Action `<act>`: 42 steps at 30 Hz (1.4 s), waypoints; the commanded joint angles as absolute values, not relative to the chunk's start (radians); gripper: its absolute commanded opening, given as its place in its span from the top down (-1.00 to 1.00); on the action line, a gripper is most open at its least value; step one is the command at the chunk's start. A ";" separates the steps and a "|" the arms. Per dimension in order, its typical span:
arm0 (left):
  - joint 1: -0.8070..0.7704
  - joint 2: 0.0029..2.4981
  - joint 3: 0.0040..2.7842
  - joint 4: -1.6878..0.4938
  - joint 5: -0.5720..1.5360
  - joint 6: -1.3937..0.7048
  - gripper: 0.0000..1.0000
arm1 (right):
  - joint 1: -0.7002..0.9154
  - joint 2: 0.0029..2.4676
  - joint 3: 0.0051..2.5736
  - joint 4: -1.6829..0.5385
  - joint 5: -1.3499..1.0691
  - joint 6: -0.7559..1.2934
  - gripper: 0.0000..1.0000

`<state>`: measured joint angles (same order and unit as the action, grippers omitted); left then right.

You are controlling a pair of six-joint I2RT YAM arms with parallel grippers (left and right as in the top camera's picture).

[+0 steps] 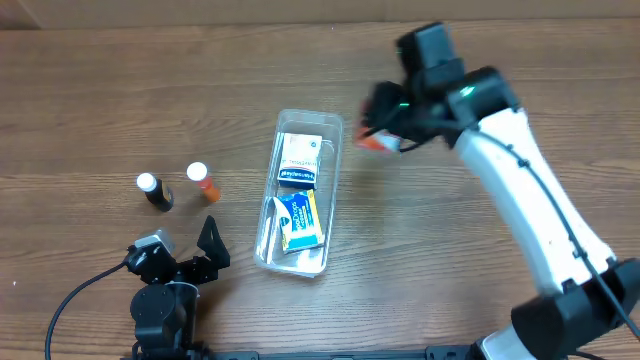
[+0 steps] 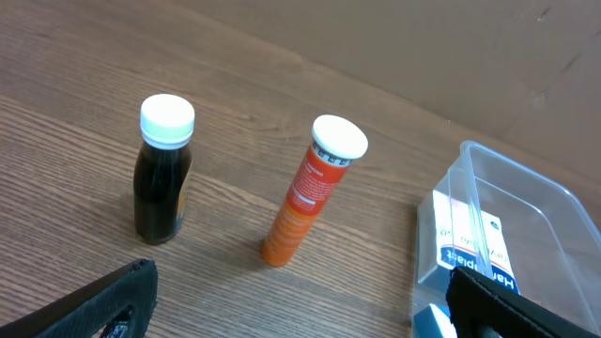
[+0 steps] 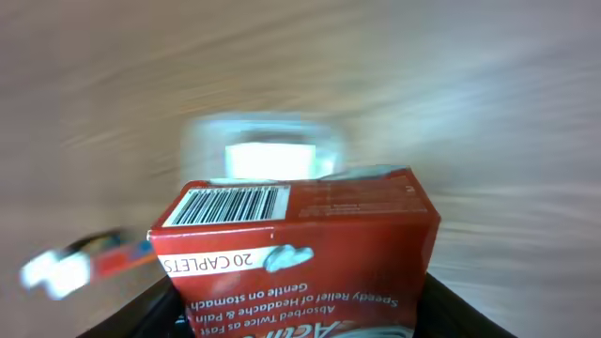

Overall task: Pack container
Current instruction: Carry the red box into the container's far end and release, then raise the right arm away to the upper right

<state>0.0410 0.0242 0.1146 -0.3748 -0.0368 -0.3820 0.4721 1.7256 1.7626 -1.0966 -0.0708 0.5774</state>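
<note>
The clear plastic container [image 1: 298, 190] lies mid-table with a white and blue box [image 1: 299, 160] at its far end and a blue and yellow box [image 1: 300, 220] at its near end. It also shows at the right of the left wrist view [image 2: 526, 235] and blurred in the right wrist view [image 3: 268, 141]. My right gripper [image 1: 380, 135] is shut on a red caplet box [image 3: 300, 249], held above the table just right of the container's far end. My left gripper [image 1: 185, 262] is open and empty near the front edge, left of the container.
A dark bottle with a white cap [image 1: 155, 191] [image 2: 164, 169] and an orange tube with a white cap [image 1: 202, 182] [image 2: 310, 188] stand left of the container. The right wrist view is motion-blurred.
</note>
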 commanded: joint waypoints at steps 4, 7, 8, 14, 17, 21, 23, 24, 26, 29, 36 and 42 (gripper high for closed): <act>0.039 0.020 0.111 -0.373 -0.033 -0.378 -1.00 | 0.690 1.895 1.766 -0.971 0.052 0.670 -0.24; 0.039 0.020 0.111 -0.373 -0.033 -0.378 -1.00 | 0.683 1.990 1.766 -0.923 0.051 0.685 -0.30; 0.039 0.020 0.111 -0.373 -0.033 -0.378 -1.00 | 0.683 2.019 1.766 -0.897 0.051 0.685 -0.31; 0.039 0.020 0.111 -0.373 -0.033 -0.378 -1.00 | 0.679 2.094 1.766 -0.753 0.052 0.672 -0.46; 0.039 0.020 0.111 -0.373 -0.033 -0.378 -0.99 | 0.678 2.086 1.810 -0.752 0.043 0.652 -0.70; 0.039 0.020 0.112 -0.373 -0.033 -0.378 -1.00 | 0.678 2.047 1.918 -0.863 0.044 0.655 -0.71; 0.039 0.020 0.111 -0.373 -0.033 -0.378 -1.00 | 0.678 2.001 1.969 -0.906 0.070 0.654 -0.71; 0.039 0.020 0.112 -0.373 -0.033 -0.378 -1.00 | 0.677 1.979 1.982 -0.921 0.090 0.651 -0.72; 0.039 0.020 0.111 -0.373 -0.033 -0.378 -1.00 | 0.657 1.929 1.996 -0.969 0.144 0.644 -0.83; 0.039 0.020 0.111 -0.373 -0.033 -0.378 -1.00 | 0.528 1.825 1.997 -1.097 0.157 0.677 -1.00; 0.039 0.019 0.111 -0.373 -0.033 -0.378 -1.00 | -0.001 1.779 1.996 -1.291 -0.067 0.544 -1.00; 0.039 0.019 0.111 -0.299 -0.068 -0.385 -1.00 | -0.202 1.781 1.996 -1.350 -0.107 0.542 -1.00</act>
<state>0.0410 0.0242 0.1143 -0.3340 -0.0406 -0.3824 -0.1707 1.7908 1.9812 -1.3392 -0.0540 0.5671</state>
